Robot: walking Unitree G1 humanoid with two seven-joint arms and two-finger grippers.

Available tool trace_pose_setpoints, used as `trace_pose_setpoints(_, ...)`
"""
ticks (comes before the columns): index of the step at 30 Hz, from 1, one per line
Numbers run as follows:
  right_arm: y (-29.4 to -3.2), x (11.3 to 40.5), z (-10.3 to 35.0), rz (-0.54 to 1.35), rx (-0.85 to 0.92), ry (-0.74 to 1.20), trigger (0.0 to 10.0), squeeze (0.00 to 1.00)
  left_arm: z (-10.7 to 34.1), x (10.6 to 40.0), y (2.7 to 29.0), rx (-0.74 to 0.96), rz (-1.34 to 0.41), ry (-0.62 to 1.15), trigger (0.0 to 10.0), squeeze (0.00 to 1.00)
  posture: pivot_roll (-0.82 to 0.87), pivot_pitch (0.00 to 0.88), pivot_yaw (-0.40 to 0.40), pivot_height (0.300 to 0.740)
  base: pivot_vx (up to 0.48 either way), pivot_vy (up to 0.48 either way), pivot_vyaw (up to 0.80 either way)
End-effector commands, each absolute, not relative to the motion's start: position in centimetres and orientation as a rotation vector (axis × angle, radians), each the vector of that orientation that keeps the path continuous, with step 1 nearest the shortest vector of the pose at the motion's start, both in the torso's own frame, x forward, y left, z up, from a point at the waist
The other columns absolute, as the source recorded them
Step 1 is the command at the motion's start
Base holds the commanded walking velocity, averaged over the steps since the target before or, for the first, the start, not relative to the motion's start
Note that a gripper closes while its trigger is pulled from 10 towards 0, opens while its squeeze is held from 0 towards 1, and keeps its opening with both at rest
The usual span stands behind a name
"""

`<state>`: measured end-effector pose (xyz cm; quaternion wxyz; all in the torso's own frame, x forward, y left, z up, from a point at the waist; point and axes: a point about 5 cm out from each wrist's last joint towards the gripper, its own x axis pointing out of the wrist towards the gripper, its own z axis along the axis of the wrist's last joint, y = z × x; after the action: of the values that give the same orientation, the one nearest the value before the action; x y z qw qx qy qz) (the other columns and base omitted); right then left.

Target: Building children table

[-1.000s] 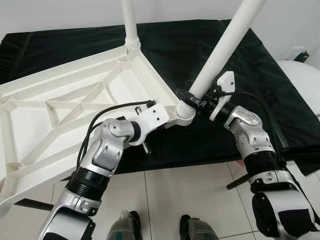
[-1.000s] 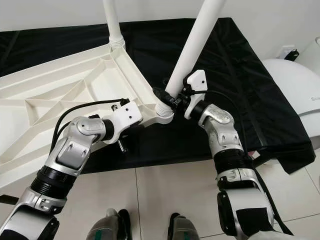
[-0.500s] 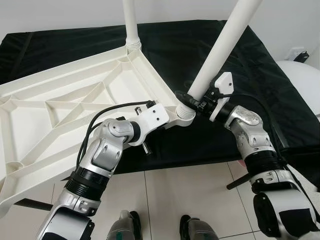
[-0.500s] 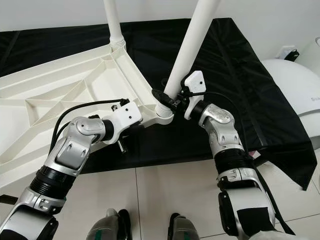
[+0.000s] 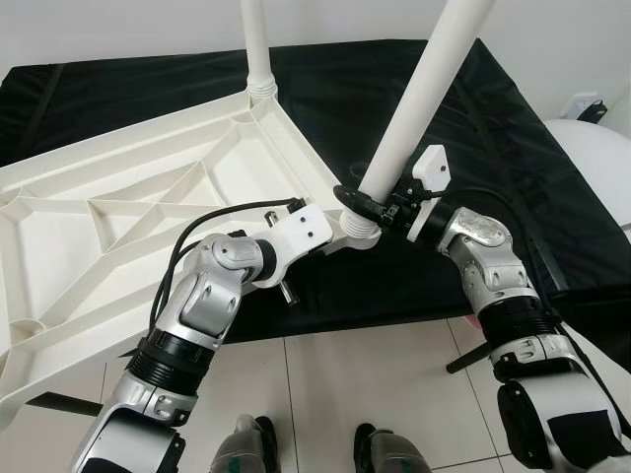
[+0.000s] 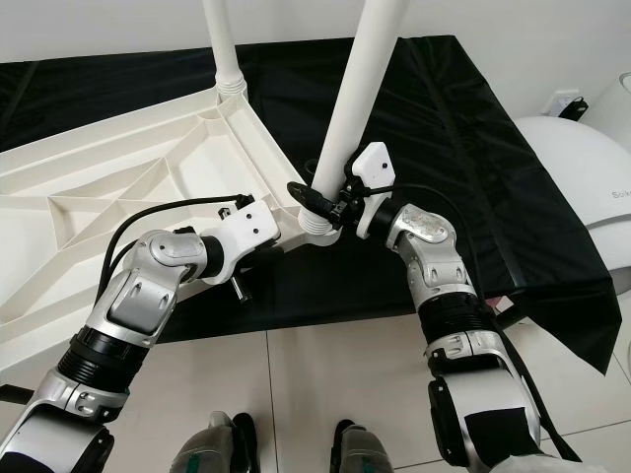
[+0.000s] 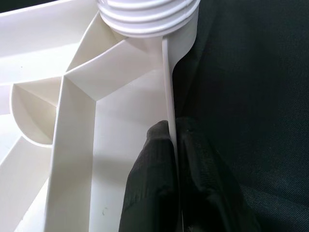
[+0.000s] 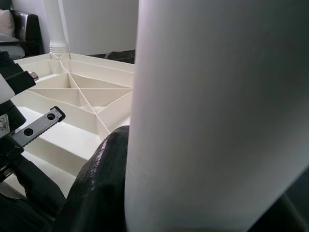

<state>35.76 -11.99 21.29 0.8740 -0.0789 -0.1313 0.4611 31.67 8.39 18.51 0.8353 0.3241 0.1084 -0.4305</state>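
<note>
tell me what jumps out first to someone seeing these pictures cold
A big white ribbed plastic tabletop lies upside down, partly on a black cloth, with one white tube leg upright at its far corner. At the near corner, the right gripper clasps a second, leaning white leg just above its threaded socket. The left gripper pinches the tabletop's edge wall beside that socket.

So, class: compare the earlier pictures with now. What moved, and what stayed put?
The right tool, shut on the near table leg, swung it more upright, its top toward the robot's left. The left tool stays clamped on the tabletop's rim; the far leg is unchanged.
</note>
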Motion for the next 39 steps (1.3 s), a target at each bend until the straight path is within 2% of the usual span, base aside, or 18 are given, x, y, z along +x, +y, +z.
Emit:
trace_pose_setpoints(1, -12.0, 35.7, 19.7, 0.980, -0.171, -0.196, 10.0, 0.00, 19.2, 31.9, 8.7, 0.743, -0.810, 0.188, 10.0, 0.00, -0.11, 0.190, 0.016, 0.740, 0.000, 0.000, 0.00)
trace_pose_setpoints(14, -13.5, 36.5, 19.3, 0.879, -0.189, -0.166, 10.0, 0.00, 19.2, 31.8, 8.7, 0.733, -0.812, 0.193, 10.0, 0.00, -0.11, 0.193, 0.015, 0.740, 0.000, 0.000, 0.00)
trace_pose_setpoints(39, -12.3, 36.6, 18.8, 1.012, -0.216, -0.115, 10.0, 0.00, 19.1, 31.5, 8.5, 0.727, -0.808, 0.193, 10.0, 0.00, -0.11, 0.186, 0.003, 0.740, 0.000, 0.000, 0.00)
